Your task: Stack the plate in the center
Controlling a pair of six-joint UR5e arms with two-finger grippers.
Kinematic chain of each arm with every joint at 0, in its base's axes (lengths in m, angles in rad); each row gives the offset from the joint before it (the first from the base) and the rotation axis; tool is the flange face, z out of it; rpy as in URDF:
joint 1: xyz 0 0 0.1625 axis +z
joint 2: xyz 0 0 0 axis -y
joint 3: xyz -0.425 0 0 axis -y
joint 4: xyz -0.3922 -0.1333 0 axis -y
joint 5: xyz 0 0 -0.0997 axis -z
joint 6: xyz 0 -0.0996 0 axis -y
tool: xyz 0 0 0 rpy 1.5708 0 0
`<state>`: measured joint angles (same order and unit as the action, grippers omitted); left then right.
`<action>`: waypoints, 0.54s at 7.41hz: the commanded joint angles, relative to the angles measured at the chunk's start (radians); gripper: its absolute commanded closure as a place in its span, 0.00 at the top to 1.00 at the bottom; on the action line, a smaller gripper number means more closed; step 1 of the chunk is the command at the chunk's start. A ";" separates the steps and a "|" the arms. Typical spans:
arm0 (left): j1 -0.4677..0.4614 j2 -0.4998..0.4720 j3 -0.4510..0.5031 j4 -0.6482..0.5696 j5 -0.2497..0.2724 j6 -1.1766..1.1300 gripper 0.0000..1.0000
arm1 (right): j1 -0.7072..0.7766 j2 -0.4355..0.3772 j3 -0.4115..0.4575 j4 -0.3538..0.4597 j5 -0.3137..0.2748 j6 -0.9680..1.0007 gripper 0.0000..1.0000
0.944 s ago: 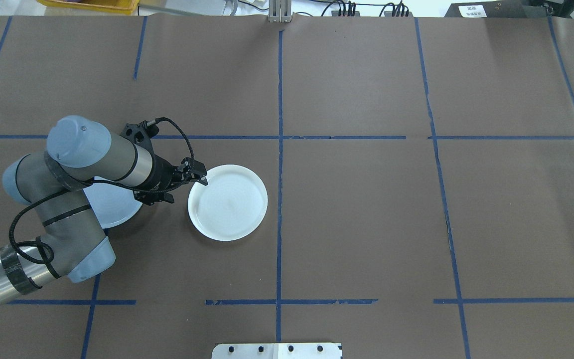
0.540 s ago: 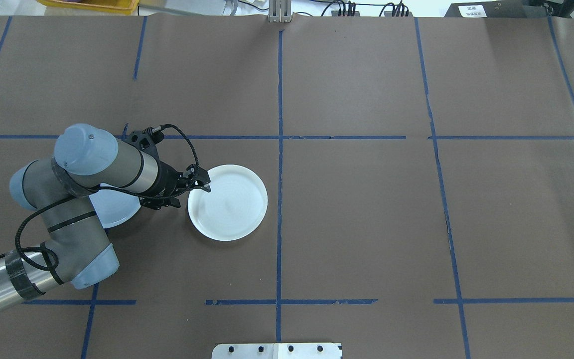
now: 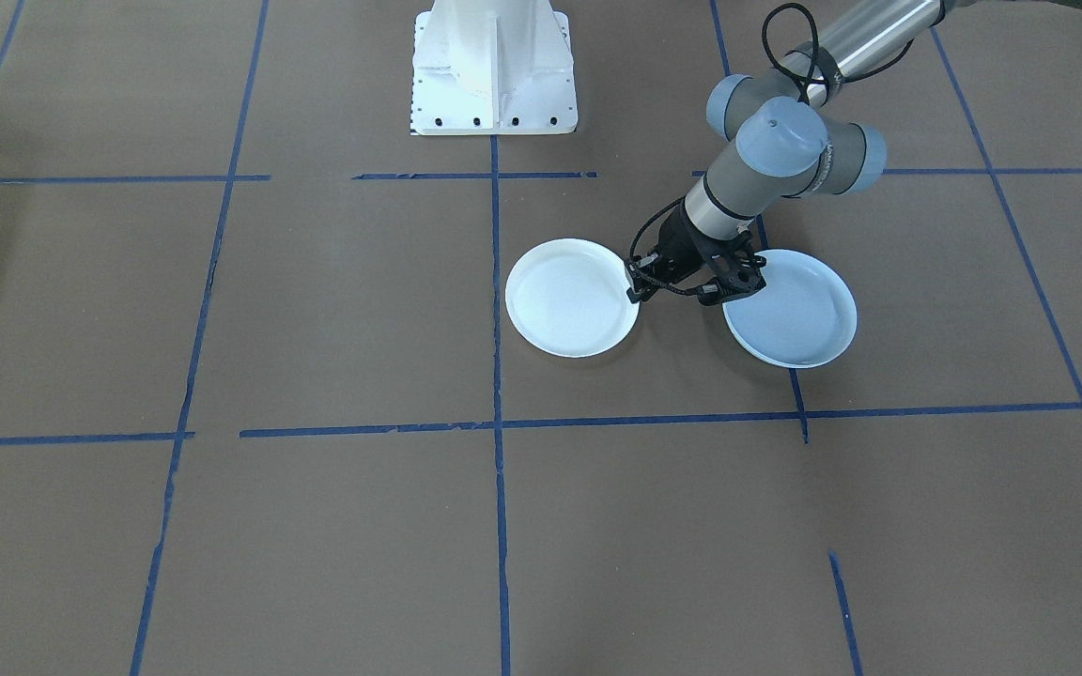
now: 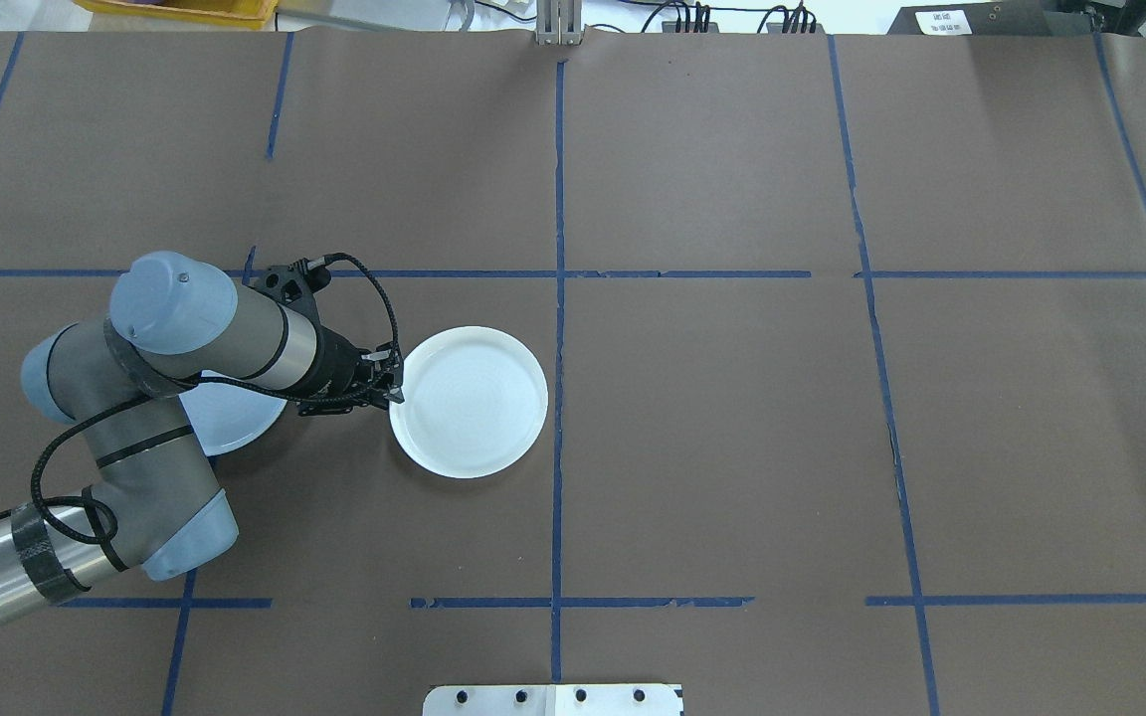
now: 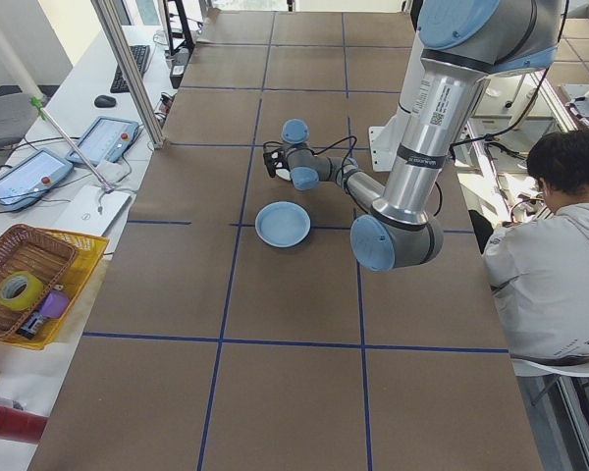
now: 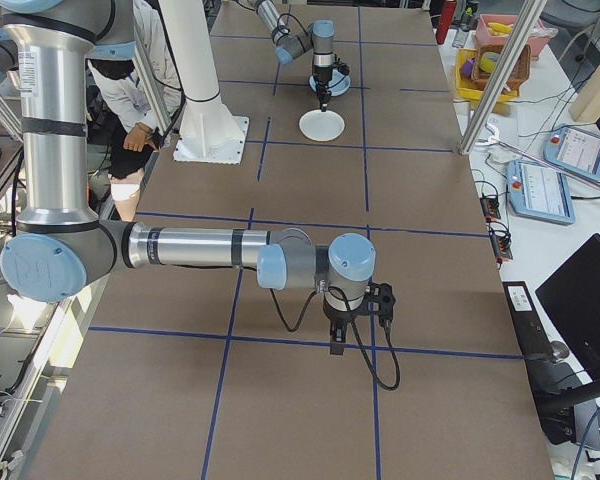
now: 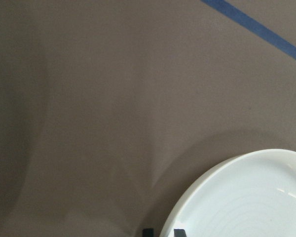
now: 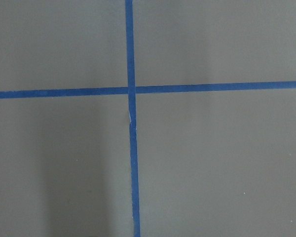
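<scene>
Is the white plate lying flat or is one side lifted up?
One side looks slightly lifted. The left gripper pinches the white plate's rim, and the wrist view shows a shadow under that edge.

L arm, grey w/ blue joint caps, elbow bent, wrist angled down; black two-finger left hand (image 4: 396, 390) low, fingers nearly together. R arm stretched out, right hand (image 6: 337, 345) pointing down.

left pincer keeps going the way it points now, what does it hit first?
Probably the white plate: the left pincer sits at its rim, angled down toward it. Past the plate only brown table paper shows.
</scene>
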<state>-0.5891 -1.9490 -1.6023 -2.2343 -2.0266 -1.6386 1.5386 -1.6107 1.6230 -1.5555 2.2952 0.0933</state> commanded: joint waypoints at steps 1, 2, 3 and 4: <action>0.000 0.002 -0.004 -0.005 -0.001 0.002 0.25 | 0.000 0.000 0.000 0.000 0.001 0.000 1.00; 0.000 0.002 -0.011 -0.007 -0.035 0.003 0.03 | 0.000 0.000 0.000 0.000 0.000 0.000 1.00; 0.000 0.010 -0.010 -0.008 -0.091 0.003 0.00 | 0.000 0.000 0.000 0.000 0.001 -0.001 1.00; -0.001 0.012 -0.005 -0.008 -0.092 0.005 0.00 | 0.000 0.000 0.000 0.000 0.001 -0.001 1.00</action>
<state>-0.5893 -1.9412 -1.6102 -2.2419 -2.0948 -1.6351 1.5386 -1.6107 1.6230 -1.5555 2.2959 0.0926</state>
